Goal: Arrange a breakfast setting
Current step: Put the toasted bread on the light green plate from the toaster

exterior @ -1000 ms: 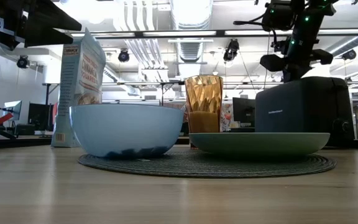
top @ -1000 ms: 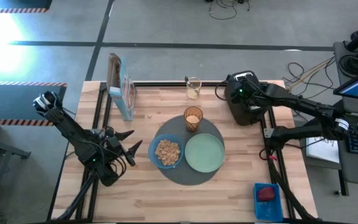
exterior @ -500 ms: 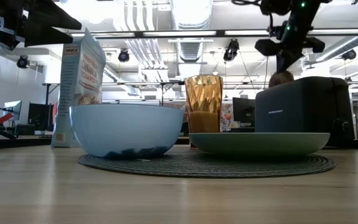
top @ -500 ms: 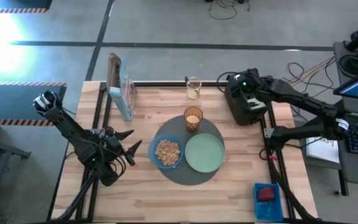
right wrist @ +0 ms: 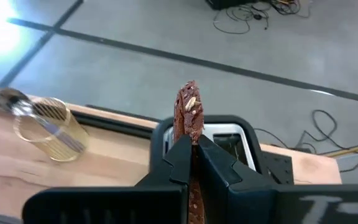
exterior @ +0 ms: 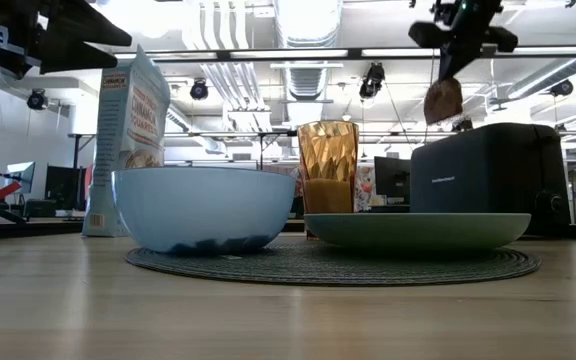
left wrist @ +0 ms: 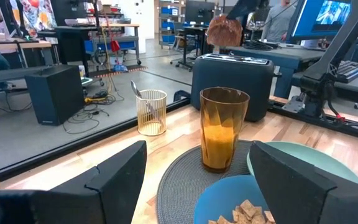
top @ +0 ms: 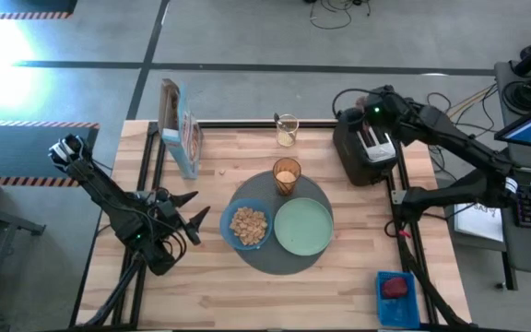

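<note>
The dark-grey mat (top: 280, 264) holds the blue bowl (top: 249, 224) of cereal, the pale green plate (top: 303, 226) and the glass of orange drink (top: 287, 175). The pale spoon (right wrist: 10, 97) stands in a clear cup (top: 287, 129) at the far edge. My right gripper (right wrist: 191, 147) is shut on a brown slice of toast (exterior: 443, 100) above the black toaster (top: 367, 155). My left gripper (top: 192, 213) is open and empty left of the mat. My right gripper pinches the toast's two flat faces (right wrist: 189, 127) between its two fingers, which come from above and point down. The slice stands on edge, hangs below the fingers and is lifted clear of the toaster's top (exterior: 478, 130).
A blue cereal box (top: 181, 138) stands upright at the far left. A small blue tub (top: 396, 290) with a red thing in it is at the near right corner. Bare wood lies near and left of the mat.
My right gripper has gone up from the toaster, shut on the toast. The slice has come out of the slot and now hangs clear above the toaster.
</note>
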